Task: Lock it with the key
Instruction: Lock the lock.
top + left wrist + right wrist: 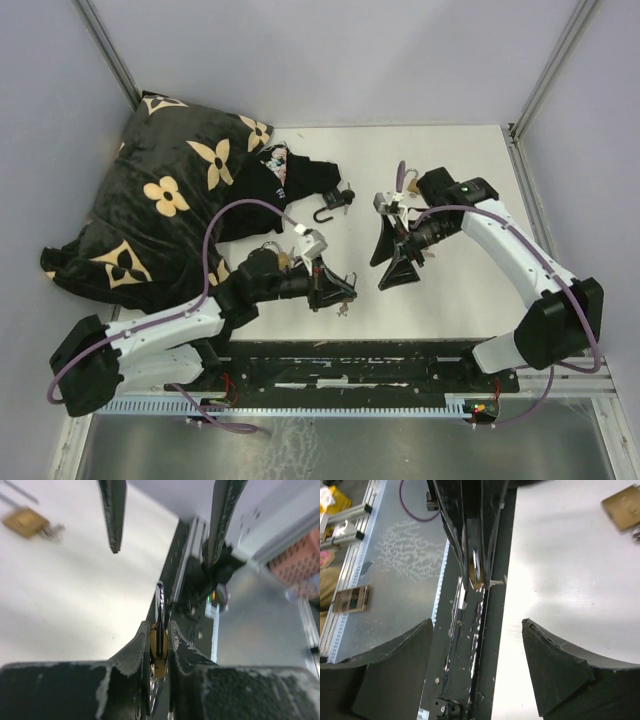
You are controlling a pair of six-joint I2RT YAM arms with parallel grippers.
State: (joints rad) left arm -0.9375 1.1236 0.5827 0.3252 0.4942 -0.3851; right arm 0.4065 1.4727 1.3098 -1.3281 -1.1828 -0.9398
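Note:
My left gripper [159,627] is shut on a brass padlock [159,641], gripped edge-on by its body, with the silver shackle [160,600] sticking out past the fingertips. In the top view that gripper [340,288] hovers near the table's front edge, and a small silvery piece, apparently the key [343,309], hangs just under it. My right gripper [378,277] faces it from the right, a short gap away. Its jaws [476,622] stand wide open and hold nothing. The held padlock [476,575] shows beyond them.
A second brass padlock [25,521] lies loose on the white table [450,170], also seen in the right wrist view [622,510]. A black cushion with tan flowers [170,200] and dark cloth [300,180] fill the back left. The black rail [400,365] runs along the near edge.

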